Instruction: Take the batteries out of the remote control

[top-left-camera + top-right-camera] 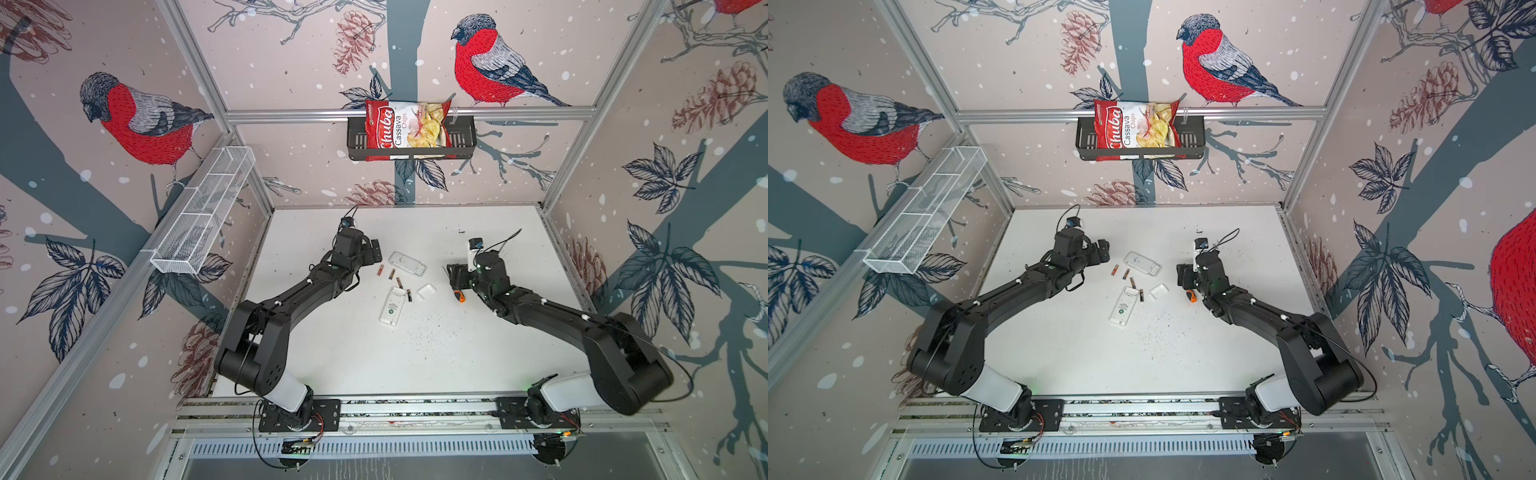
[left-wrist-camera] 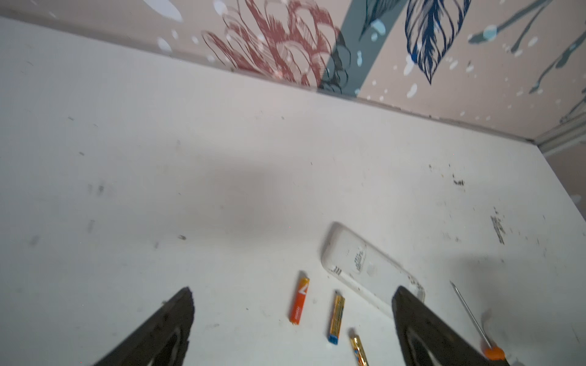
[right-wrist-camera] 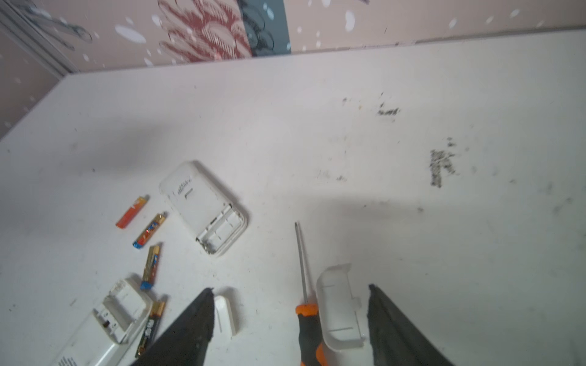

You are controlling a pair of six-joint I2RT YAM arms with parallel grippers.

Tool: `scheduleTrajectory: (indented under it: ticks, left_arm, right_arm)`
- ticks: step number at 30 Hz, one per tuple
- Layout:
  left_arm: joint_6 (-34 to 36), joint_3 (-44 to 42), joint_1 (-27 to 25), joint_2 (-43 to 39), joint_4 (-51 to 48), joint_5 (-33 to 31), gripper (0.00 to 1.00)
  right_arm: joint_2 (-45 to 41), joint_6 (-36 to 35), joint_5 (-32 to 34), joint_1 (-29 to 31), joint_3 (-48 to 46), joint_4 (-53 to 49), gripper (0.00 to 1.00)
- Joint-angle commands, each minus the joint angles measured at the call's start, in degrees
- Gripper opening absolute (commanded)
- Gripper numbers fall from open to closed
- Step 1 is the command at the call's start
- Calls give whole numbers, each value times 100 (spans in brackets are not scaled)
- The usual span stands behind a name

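in a top view batteries point(image 1: 391, 273) lay at 9 o'clock of right gripper point(image 3: 290, 288); remotes point(image 3: 203, 206) probably empty. left gripper point(image 2: 293, 290), right both wide, empty. needed straight lift off screwdriver point(image 3: 307, 329).

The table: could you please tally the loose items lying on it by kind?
Batteries: 4
Remotes: 2
Covers: 2
Screwdriver: 1
Total: 9
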Motion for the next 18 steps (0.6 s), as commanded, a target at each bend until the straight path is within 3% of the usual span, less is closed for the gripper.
scheduleTrajectory:
  ticks: [1,6,10,14,18]
  left_arm:
    - [609,-127,244,-218,384,-853,96]
    - [1119,-940,1270,-713,1292,-325,96]
    - [1178,-1621,2091,-1053,2017,615,96]
    - [1587,-2061,2265,-983,2563,597,96]
    - [1731,-2431,2282,-668,3271,723,96]
  right_arm:
    - [-414,-228,-20,-270,-260,677,100]
    - [-1062,-438,698,-589,-983,1352,99]
    - [-1522,-973,1336,-683,-1868,2470,99]
    - [-1844,-1406,2082,-791,-2626,3370,99]
    - [-1928,-1497,1958,-1076,-3158,3890,99]
